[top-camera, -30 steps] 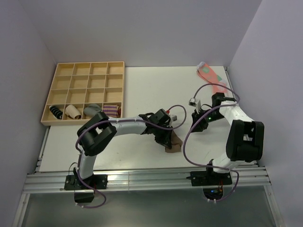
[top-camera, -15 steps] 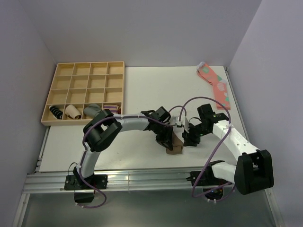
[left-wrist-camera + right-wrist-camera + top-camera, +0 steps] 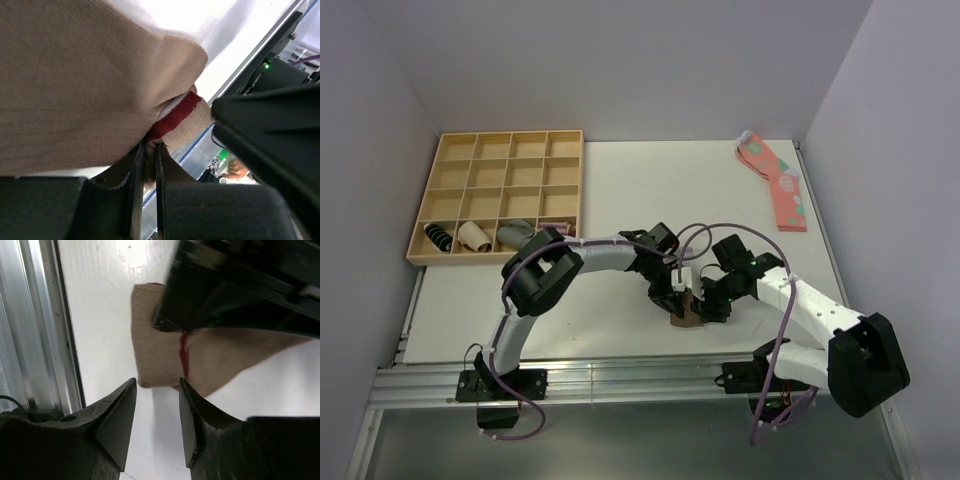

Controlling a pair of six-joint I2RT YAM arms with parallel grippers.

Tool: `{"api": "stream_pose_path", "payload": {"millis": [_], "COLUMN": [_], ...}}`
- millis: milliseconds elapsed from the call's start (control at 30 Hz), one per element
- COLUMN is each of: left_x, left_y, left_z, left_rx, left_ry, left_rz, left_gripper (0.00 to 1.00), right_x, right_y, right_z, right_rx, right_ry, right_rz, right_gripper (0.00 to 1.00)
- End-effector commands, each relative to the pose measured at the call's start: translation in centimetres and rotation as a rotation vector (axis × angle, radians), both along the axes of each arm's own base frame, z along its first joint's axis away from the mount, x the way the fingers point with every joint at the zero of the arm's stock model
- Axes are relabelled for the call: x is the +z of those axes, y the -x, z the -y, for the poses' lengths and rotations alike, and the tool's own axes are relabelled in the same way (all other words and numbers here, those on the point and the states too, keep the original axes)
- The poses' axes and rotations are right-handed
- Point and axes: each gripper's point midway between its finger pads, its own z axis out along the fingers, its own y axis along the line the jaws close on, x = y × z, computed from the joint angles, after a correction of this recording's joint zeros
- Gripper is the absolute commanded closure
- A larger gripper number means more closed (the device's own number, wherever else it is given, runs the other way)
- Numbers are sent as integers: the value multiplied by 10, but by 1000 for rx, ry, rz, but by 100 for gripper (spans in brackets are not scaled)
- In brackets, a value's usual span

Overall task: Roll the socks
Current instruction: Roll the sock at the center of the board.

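The tan-brown sock point(image 3: 687, 314) lies bunched on the white table near its front edge. My left gripper point(image 3: 675, 290) is shut on it. In the left wrist view the sock point(image 3: 75, 90) fills the frame with its red and white striped cuff point(image 3: 176, 112), and a fold of knit is pinched in my left gripper point(image 3: 146, 167). My right gripper point(image 3: 706, 302) is open just right of the sock. In the right wrist view the sock's end point(image 3: 157, 352) sits just ahead of my right gripper point(image 3: 157, 387), at the gap between the fingertips.
A wooden compartment tray point(image 3: 500, 150) stands at the back left with several small sock bundles in its front row. A coral-pink sock point(image 3: 775, 180) lies at the back right. An aluminium rail point(image 3: 620, 380) runs along the near edge.
My right arm has swung from the back right down and left to the sock. My left gripper has stayed shut on the sock, shifting slightly.
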Motion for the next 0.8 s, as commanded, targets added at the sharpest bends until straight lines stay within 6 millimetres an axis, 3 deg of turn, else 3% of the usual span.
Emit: {"api": "stream_pose_path", "payload": {"millis": [0, 767], "left_x": [-40, -37], "left_y": [5, 2], "left_z": [-24, -17], "left_rx": [-1, 4], "left_ry": [-162, -114], "left_rz": [-15, -59], "left_gripper": [100, 100], "right_x": [0, -25], "right_y": [2, 7], "right_z": [-5, -17], "right_rx": [30, 85], "right_ry": [5, 72], "right_rz": [58, 120], "right_gripper": [53, 52]}}
